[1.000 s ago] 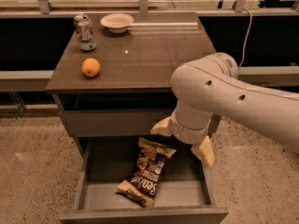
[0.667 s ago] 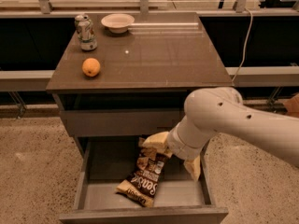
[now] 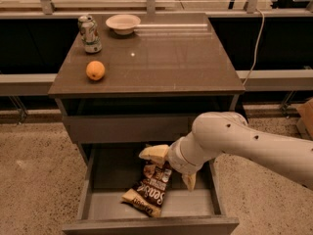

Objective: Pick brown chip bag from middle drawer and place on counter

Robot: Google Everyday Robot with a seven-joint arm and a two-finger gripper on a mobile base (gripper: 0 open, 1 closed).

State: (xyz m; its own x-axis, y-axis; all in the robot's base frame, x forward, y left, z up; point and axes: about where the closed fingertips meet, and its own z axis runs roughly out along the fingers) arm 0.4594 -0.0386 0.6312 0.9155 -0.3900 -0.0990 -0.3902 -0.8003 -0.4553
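Brown crinkly chip bag [image 3: 148, 192] lies flat on the deep grey middle drawer [image 3: 84, 197] floor, so my two-finger gripper [image 3: 169, 169] hangs spread wide over its upper end.

gripper [image 3: 172, 167] inside middle drawer [image 3: 86, 192], walls flanking, open above

One camera, high and in front, angled down at close range: bench [image 3: 166, 58] top above, open middle drawer [image 3: 146, 225] below, gripper [image 3: 171, 168] low centre over the drawer, fingers spread.
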